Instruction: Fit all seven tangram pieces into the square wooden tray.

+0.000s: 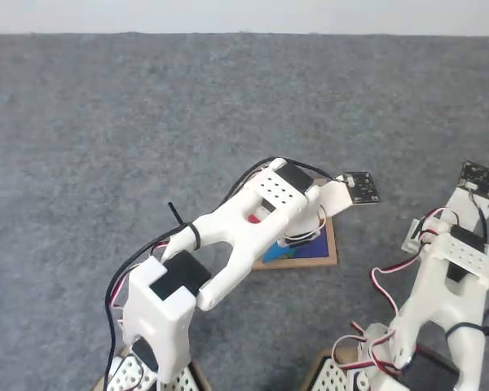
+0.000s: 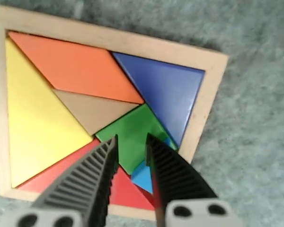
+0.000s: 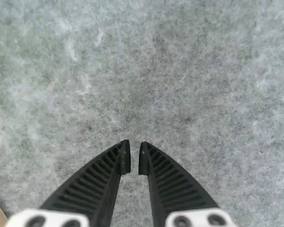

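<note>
The left arm [image 1: 228, 232] is stretching toward 1 o'clock, and the left gripper [image 2: 131, 138] is pointing down with its fingers a little apart. The right arm [image 1: 448, 285] is sitting at 4 o'clock, and the right gripper [image 3: 134, 143] is holding its fingers almost together.

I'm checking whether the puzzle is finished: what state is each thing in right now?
wooden tray: flat on carpet, filled with pieces.
tangram pieces: seven colours lying inside; light blue one partly hidden by fingers.
left gripper: slightly open, empty, above tray.
right gripper: shut, empty, above carpet.
</note>
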Motion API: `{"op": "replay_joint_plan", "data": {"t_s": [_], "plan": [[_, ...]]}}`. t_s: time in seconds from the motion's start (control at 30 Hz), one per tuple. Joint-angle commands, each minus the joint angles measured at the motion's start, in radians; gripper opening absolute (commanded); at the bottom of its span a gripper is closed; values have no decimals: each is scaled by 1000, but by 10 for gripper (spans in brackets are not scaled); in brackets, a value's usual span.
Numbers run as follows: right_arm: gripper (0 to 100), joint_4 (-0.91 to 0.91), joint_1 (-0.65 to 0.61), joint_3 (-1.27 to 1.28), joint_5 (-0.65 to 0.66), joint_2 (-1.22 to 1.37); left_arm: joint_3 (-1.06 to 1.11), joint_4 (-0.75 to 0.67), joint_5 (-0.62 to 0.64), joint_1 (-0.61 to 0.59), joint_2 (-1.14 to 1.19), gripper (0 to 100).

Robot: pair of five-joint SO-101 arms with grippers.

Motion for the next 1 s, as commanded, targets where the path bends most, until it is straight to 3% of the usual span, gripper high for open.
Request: {"op": "replay_joint_plan", "data": {"t_s": [0.0, 0.5, 0.73, 0.97], "plan": [[43, -15, -16, -8, 11, -45, -38, 12, -3, 11, -6, 95], [43, -15, -16, -8, 11, -45, -62, 54, -60, 0, -12, 94], [43, -15, -16, -8, 11, -45, -159, 170, -55, 9, -34, 94], [43, -15, -18, -9, 11, -45, 47, 91, -58, 9, -117, 94]]}}
